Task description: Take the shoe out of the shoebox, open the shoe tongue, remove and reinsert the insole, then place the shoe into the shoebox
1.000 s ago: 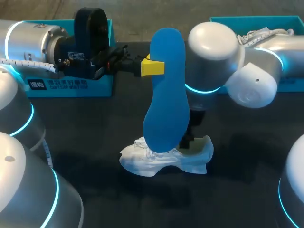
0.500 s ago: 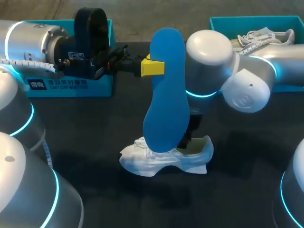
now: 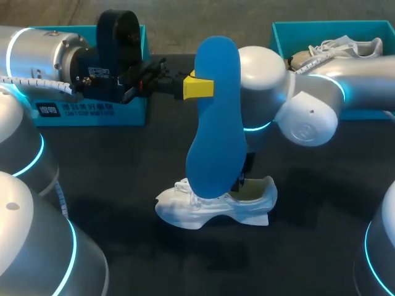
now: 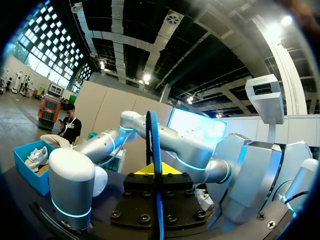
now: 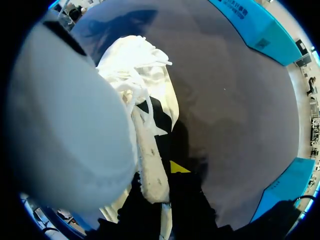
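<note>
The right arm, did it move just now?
Yes. The right arm slid its elbow toward the blue insole, away from the teal shoebox behind it, uncovering more of the other shoe inside.

Your left gripper (image 3: 197, 86) pinches the blue insole (image 3: 215, 123) upright, with its lower end well above the white shoe (image 3: 210, 209) on the table (image 3: 123, 185). Your right arm (image 3: 296, 98) stands behind the insole, its end at the shoe's opening. Two teal shoeboxes sit well behind the shoe — left shoebox (image 3: 92, 112), right shoebox (image 3: 281, 34).
</note>
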`<state>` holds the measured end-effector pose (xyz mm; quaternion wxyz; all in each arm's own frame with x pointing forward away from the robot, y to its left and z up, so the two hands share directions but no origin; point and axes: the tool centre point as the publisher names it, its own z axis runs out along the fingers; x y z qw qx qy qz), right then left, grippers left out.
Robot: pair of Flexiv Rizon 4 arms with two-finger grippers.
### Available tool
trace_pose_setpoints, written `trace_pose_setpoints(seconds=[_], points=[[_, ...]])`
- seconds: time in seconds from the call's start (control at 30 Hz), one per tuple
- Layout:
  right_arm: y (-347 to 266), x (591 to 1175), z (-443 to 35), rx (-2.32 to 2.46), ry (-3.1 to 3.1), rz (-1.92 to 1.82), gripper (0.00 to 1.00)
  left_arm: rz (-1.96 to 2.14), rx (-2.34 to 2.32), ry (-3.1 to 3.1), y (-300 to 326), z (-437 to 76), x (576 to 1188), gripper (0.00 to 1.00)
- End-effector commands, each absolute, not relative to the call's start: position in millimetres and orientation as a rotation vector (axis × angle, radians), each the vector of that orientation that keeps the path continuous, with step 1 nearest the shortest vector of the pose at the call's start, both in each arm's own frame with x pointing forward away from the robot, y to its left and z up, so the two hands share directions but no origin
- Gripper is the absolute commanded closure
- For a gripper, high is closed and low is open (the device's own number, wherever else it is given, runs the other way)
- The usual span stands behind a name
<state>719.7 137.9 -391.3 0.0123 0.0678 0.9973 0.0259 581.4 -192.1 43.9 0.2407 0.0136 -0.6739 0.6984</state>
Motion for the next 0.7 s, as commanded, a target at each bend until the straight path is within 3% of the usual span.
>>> trace_pose_setpoints(seconds=[0.03,0.7], points=[[135.2,713.2,-381.3,0.218,3.099,0.067,1.00,1.912,0.038,-1.843,-192.8,42.9,580.6,1.00],[115.6,698.9,-334.8,0.373,3.137,0.084,1.00,1.912,0.038,-1.843,-192.8,42.9,580.6,1.00]])
